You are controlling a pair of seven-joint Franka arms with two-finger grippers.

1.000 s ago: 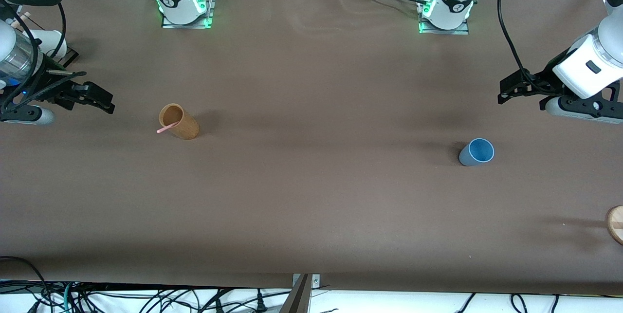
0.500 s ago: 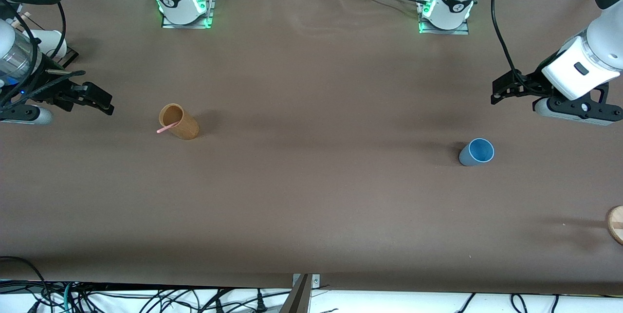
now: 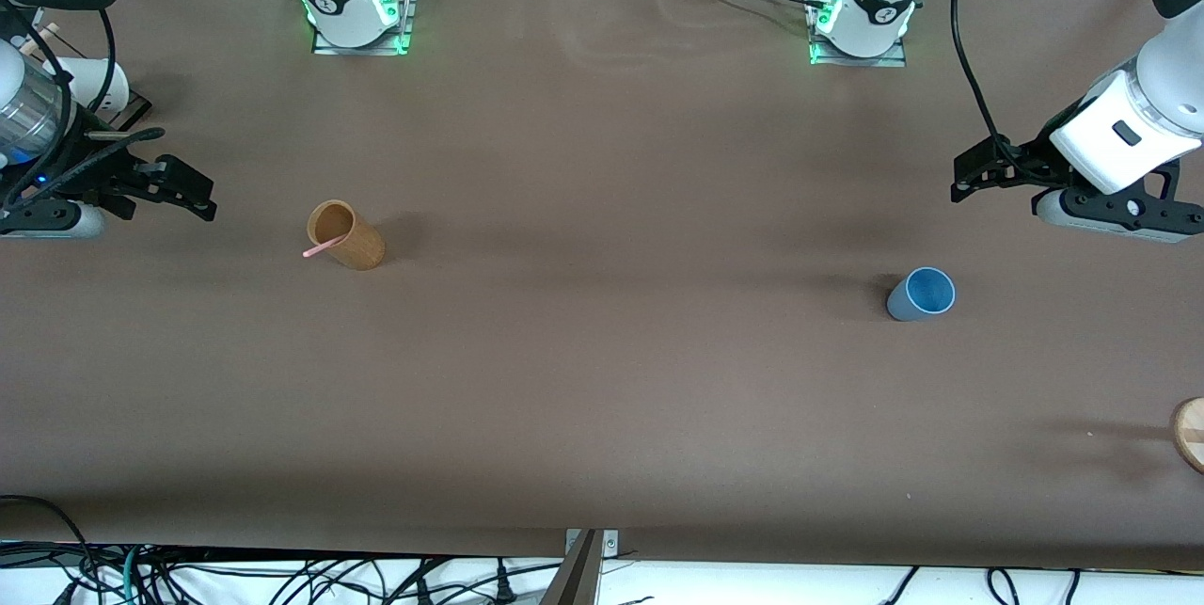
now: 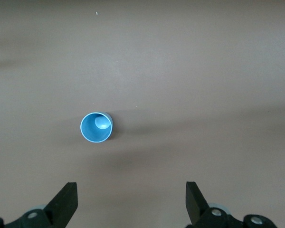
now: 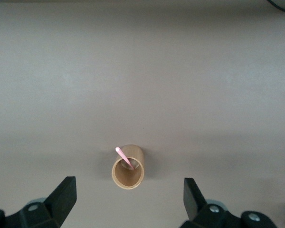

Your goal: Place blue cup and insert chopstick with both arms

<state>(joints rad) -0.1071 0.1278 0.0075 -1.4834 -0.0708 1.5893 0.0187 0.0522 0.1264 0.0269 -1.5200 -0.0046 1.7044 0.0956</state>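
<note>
The blue cup stands upright on the brown table toward the left arm's end; it also shows in the left wrist view. The pale pink chopstick leans out of the tan wooden cup toward the right arm's end; the right wrist view shows the chopstick in the wooden cup. My left gripper is open and empty in the air, apart from the blue cup. My right gripper is open and empty, apart from the wooden cup.
A round wooden piece lies at the table's edge at the left arm's end. A white cup sits by the right arm at the table's other end. Cables hang below the table's near edge.
My left gripper moved a little toward the middle of the table and the robot bases. My right gripper drifted slightly toward the bases. The cups and chopstick have not moved.
</note>
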